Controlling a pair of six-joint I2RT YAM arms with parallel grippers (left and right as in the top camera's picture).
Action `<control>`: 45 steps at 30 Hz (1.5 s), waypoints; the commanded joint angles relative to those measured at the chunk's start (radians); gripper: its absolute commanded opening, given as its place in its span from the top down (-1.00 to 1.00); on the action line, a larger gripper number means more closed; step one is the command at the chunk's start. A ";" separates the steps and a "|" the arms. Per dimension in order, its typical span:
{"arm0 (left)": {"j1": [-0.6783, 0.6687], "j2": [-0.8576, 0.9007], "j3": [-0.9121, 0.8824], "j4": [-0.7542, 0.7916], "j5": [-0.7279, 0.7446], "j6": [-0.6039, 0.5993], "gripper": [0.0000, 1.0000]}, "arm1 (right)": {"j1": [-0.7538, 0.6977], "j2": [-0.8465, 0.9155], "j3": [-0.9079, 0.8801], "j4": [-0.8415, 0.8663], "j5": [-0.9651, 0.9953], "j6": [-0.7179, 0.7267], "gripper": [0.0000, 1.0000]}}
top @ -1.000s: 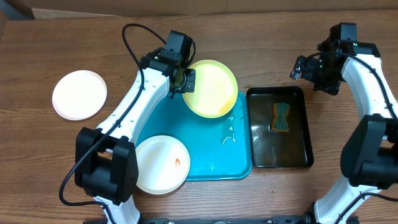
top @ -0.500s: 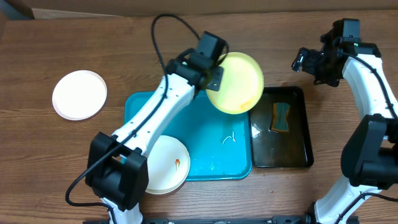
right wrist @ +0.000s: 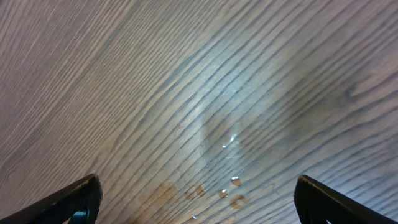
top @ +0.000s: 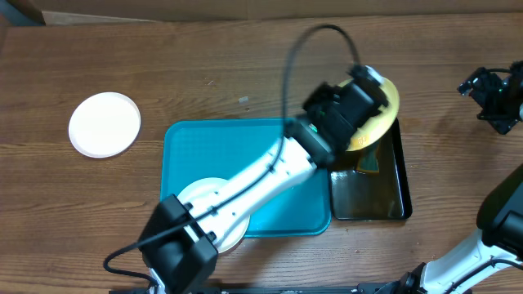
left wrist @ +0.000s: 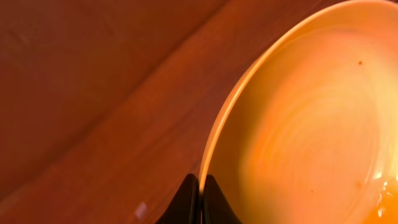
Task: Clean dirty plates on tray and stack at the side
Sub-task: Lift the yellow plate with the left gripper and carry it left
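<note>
Wood-grain brown surface (top: pixel 204 65) carries a glossy turquoise tray (top: pixel 245 147); left claw (left wrist: pixel 200 188) pinches the round yellow-green plate (left wrist: pixel 311 124) by its rim, right claw (right wrist: pixel 199 196) stands apart.

Overhead top-down on table (top: pixel 245 65); wrist views close.

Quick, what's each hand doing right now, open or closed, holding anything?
Left hand: closed on the rim of the yellow-green plate.
Right hand: open, holding nothing, over the wooden table.
</note>
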 commanded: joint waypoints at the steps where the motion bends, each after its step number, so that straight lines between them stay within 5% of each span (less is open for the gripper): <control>1: -0.089 0.002 0.029 0.069 -0.259 0.239 0.92 | -0.018 -0.024 0.017 0.003 -0.001 0.007 -1.00; 10: -0.209 0.002 0.029 0.307 -0.504 0.577 0.92 | -0.022 -0.024 0.017 0.003 -0.001 0.007 -1.00; 15: -0.229 0.002 0.028 0.324 -0.527 0.550 0.92 | -0.022 -0.024 0.017 0.003 -0.001 0.007 -1.00; 19: -0.192 0.002 0.028 0.283 -0.520 0.358 0.91 | -0.022 -0.024 0.017 0.003 -0.001 0.007 -1.00; 20: -0.158 0.002 0.028 0.201 -0.480 0.212 0.92 | -0.022 -0.024 0.017 0.003 -0.001 0.007 -1.00; 26: 0.041 0.002 0.029 -0.080 -0.059 -0.233 0.92 | -0.022 -0.024 0.017 0.003 -0.001 0.007 -1.00; 31: 0.314 0.002 0.029 -0.179 0.525 -0.386 0.92 | -0.022 -0.024 0.017 0.003 -0.001 0.007 -1.00; 36: 0.646 0.003 0.028 -0.240 0.926 -0.462 0.91 | -0.022 -0.024 0.017 0.003 -0.001 0.007 -1.00; 39: 0.848 0.003 0.028 -0.287 0.999 -0.468 0.92 | -0.022 -0.024 0.017 0.003 -0.001 0.007 -1.00; 45: 1.197 0.003 0.027 -0.414 0.893 -0.467 0.92 | -0.022 -0.024 0.017 0.003 -0.001 0.007 -1.00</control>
